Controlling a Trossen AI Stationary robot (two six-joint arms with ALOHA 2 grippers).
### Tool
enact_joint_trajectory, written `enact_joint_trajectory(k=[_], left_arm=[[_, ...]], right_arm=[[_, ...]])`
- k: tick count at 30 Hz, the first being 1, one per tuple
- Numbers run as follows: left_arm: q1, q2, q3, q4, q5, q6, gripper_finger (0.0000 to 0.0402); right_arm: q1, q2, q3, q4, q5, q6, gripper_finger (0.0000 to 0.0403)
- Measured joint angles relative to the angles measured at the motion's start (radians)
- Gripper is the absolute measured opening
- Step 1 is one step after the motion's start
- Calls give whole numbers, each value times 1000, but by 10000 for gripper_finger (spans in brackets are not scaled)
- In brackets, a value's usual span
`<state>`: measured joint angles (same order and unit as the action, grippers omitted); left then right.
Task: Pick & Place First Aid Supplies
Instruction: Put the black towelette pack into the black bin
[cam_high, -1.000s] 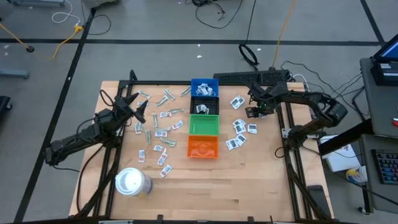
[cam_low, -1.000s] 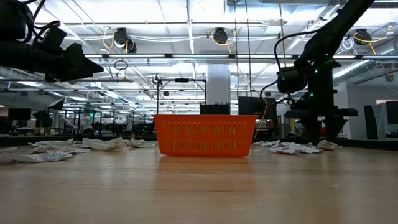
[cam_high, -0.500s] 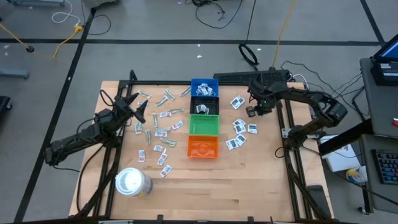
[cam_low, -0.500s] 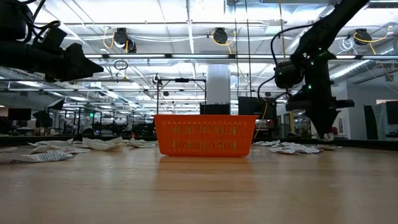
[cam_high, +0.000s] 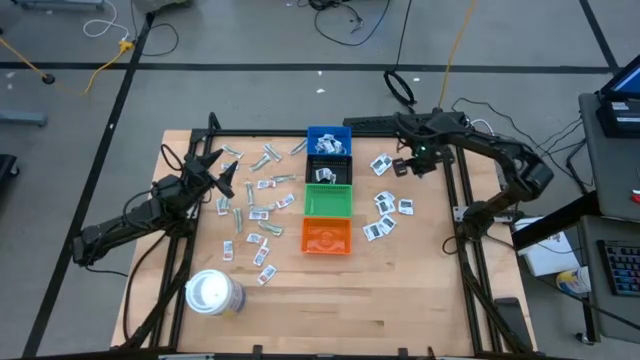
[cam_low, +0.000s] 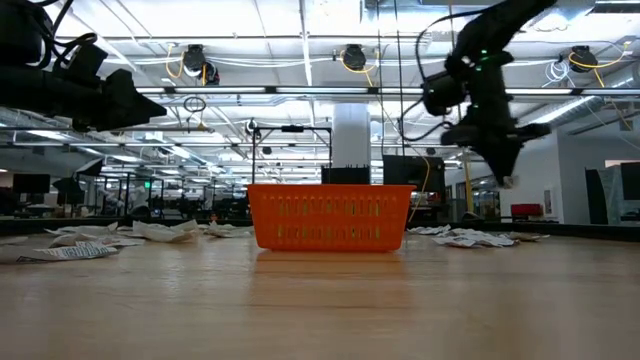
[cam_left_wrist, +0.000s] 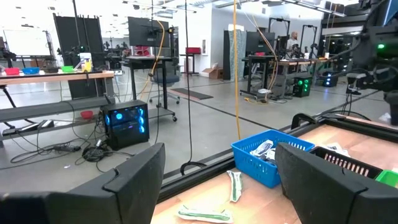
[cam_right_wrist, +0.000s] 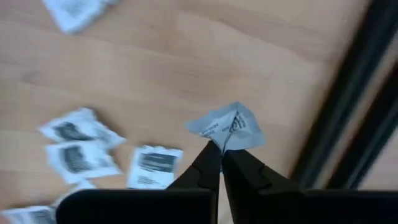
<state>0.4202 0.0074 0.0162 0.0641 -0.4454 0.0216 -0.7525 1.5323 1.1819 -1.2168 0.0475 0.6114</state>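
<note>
I've got the right gripper (cam_right_wrist: 221, 163) up off the tabletop (cam_high: 420, 290) near the far right corner, fingers pressed together on one corner of a white packet (cam_right_wrist: 226, 127). It hangs crumpled off the tips, dark print facing my wrist camera; no clear long axis. From above the packet itself is too small to make out. More packets (cam_high: 383, 212) lie flat to the right, just beside the bins (cam_high: 327, 198). The left gripper (cam_high: 222, 176) waits over the scatter near the left edge, fingers spread.
</note>
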Motion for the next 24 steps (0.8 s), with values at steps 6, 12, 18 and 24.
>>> enact_joint_trajectory(k=[6,12,18,24], left_arm=[[0,0,0,0,0,0,306],[0,0,0,0,0,0,305],[0,0,0,0,0,0,306],[0,0,0,0,0,0,306]], right_arm=[[79,166,210,-47,-1,28,2],[152,339,442,-52,-54,30,3],[210,502,676,-52,-79,32,2],[249,632,858,-42,-131,33,1]])
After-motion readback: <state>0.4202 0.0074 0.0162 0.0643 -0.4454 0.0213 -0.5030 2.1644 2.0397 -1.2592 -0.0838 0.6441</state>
